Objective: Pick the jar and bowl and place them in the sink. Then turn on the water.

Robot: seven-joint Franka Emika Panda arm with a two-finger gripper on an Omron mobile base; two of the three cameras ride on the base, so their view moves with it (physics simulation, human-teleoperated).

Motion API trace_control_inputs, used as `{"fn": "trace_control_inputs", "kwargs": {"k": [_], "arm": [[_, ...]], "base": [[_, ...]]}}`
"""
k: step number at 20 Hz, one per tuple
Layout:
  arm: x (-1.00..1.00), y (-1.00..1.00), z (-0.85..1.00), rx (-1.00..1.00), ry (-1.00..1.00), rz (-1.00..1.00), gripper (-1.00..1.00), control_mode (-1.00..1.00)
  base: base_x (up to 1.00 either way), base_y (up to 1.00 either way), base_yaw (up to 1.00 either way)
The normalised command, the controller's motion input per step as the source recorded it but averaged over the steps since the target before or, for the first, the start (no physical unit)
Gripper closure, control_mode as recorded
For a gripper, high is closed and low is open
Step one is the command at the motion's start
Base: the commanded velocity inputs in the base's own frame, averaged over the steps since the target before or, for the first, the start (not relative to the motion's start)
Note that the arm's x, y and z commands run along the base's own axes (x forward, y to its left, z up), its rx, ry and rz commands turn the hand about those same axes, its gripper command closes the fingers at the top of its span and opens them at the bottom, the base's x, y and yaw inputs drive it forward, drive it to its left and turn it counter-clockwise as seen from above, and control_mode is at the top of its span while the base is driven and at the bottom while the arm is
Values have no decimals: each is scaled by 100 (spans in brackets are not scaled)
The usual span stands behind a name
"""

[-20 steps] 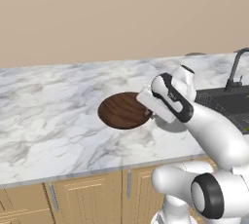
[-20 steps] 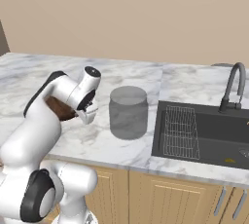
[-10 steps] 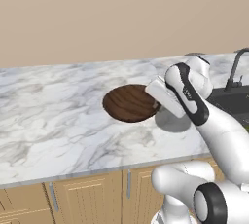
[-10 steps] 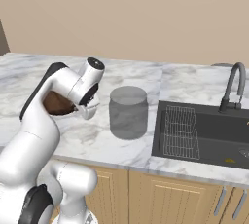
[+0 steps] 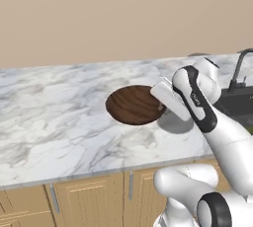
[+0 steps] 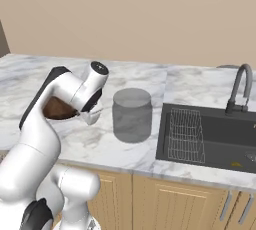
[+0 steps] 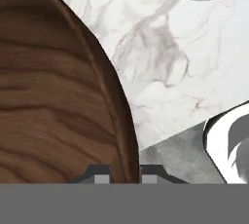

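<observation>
Since a second ago the bowl (image 5: 135,104) has risen off the marble surface (image 5: 59,122) and moved toward the sink side, carried in the end effector (image 7: 121,174), whose jaws are closed on the bowl's rim, one finger tip inside the wall and one outside. Tilted and clear of the surface, it hangs to the left of the jar (image 6: 132,115), which stands upright with its flat lid on, just beside the black sink (image 6: 210,136) with its wire rack and gooseneck faucet (image 6: 239,86)
</observation>
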Motion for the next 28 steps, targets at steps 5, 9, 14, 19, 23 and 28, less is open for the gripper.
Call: {"fn": "trace_control_inputs", "kwargs": {"k": [5,9,14,19,23,28], "arm": [[0,0,0,0,0,0,100,100],[0,0,0,0,0,0,100,100],[0,0,0,0,0,0,100,100],[0,0,0,0,0,0,100,100],[0,0,0,0,0,0,100,100],[0,0,0,0,0,0,100,100]], "base": [[-71,-43,-4],[-77,-45,-5],[-16,-68,-6],[14,-89,-2],[26,-94,0],[45,-86,-2]]}}
